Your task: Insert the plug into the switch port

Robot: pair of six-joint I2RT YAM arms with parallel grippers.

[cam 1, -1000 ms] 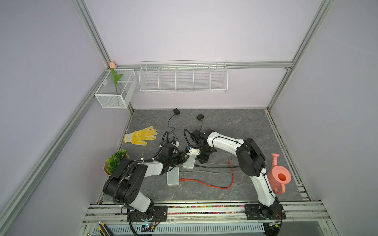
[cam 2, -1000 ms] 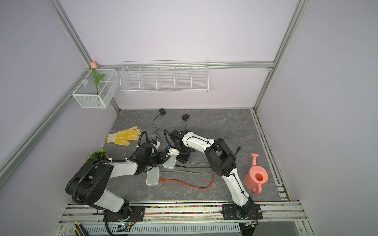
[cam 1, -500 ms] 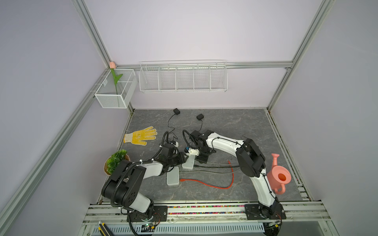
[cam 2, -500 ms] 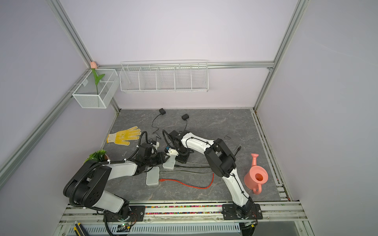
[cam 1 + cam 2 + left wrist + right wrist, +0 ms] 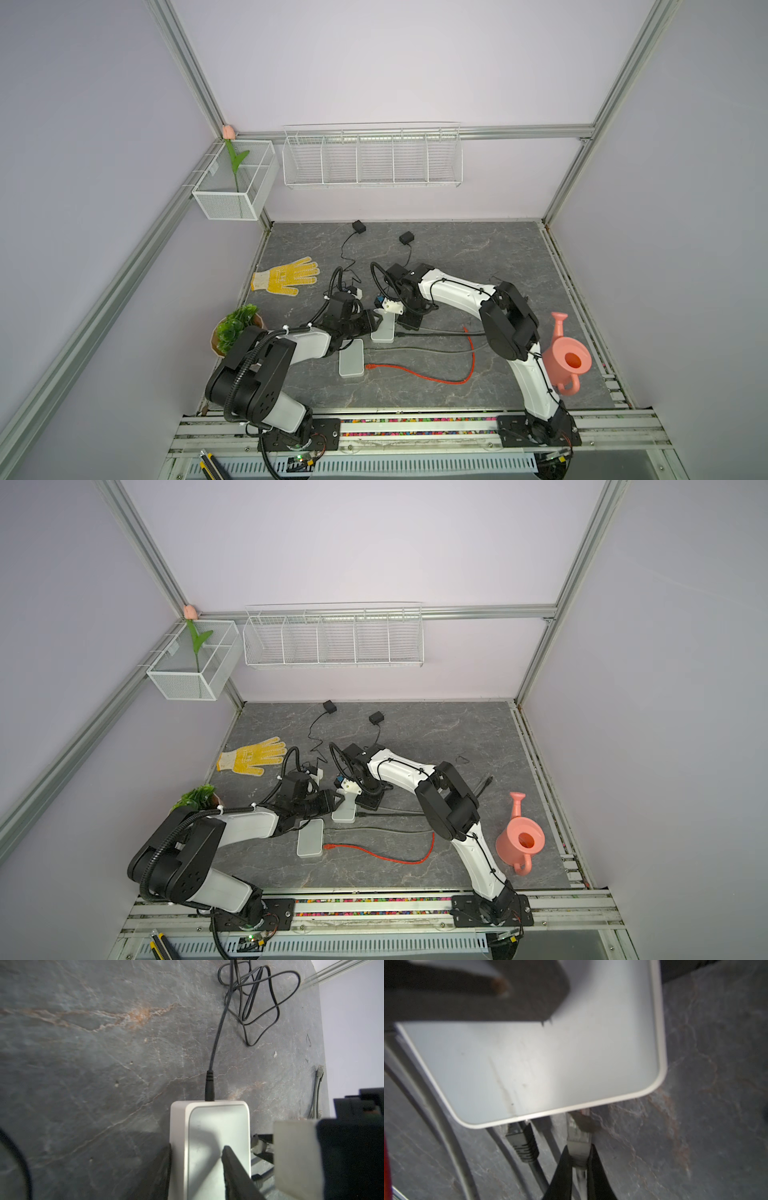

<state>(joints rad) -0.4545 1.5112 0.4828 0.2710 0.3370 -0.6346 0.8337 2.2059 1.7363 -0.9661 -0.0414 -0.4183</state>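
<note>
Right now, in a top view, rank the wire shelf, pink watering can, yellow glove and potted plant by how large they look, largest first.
1. wire shelf, by far the largest.
2. pink watering can.
3. yellow glove and potted plant: too alike to rank, and the plant is partly hidden.

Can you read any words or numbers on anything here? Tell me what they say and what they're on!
No text here can be read.
switch: plain white top, no writing shows.
plug in the right gripper: no writing shows.
yellow glove: any print is too small to read.
tag on the mesh basket: too small to read.
</note>
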